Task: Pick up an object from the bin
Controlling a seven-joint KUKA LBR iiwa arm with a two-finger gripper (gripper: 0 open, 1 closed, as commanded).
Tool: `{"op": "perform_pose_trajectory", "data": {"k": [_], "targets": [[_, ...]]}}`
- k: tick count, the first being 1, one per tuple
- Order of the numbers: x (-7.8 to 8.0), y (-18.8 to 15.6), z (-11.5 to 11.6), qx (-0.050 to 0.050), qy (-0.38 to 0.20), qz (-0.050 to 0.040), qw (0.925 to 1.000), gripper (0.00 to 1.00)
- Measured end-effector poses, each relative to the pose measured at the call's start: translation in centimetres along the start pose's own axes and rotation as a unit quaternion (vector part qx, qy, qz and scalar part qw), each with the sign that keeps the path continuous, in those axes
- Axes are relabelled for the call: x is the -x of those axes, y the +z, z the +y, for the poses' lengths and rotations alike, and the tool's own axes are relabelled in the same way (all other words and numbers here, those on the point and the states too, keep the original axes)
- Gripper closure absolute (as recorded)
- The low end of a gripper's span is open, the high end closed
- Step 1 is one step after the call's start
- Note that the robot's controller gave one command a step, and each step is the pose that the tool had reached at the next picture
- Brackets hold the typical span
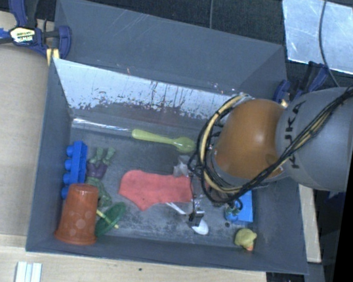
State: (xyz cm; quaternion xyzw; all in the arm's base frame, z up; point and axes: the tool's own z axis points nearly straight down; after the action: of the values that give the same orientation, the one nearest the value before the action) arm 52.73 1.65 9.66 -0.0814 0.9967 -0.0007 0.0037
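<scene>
The arm's rounded orange wrist cover [245,145] and black cables [206,168] hide most of a flat blue plastic piece [247,213].

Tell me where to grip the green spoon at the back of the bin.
Take the green spoon mid-handle, probably from above, pinching across it: it lies flat, thin handle running left to right, bowl at the right.

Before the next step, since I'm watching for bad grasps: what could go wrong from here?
The jaws sit low at the right edge of the flat red piece, close to a small white thing. A grasp here might catch both, or only the red piece's thin edge, which could slip out. The arm's orange cover also hangs over the blue thing and may knock it.
</scene>
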Motion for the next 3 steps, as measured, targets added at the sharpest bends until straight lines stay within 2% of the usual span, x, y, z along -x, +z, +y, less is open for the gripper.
{"op": "perform_pose_trajectory", "data": {"k": [1,2,3], "targets": [[3.7,2.5,1.2,-0.002,-0.290,-0.0013,0.9570,1.00],[3.7,2.5,1.2,-0.002,-0.290,-0.0014,0.9571,1.00],[5.1,-3.2,2.5,-0.001,-0.280,0.0002,0.9601,1.00]]}}
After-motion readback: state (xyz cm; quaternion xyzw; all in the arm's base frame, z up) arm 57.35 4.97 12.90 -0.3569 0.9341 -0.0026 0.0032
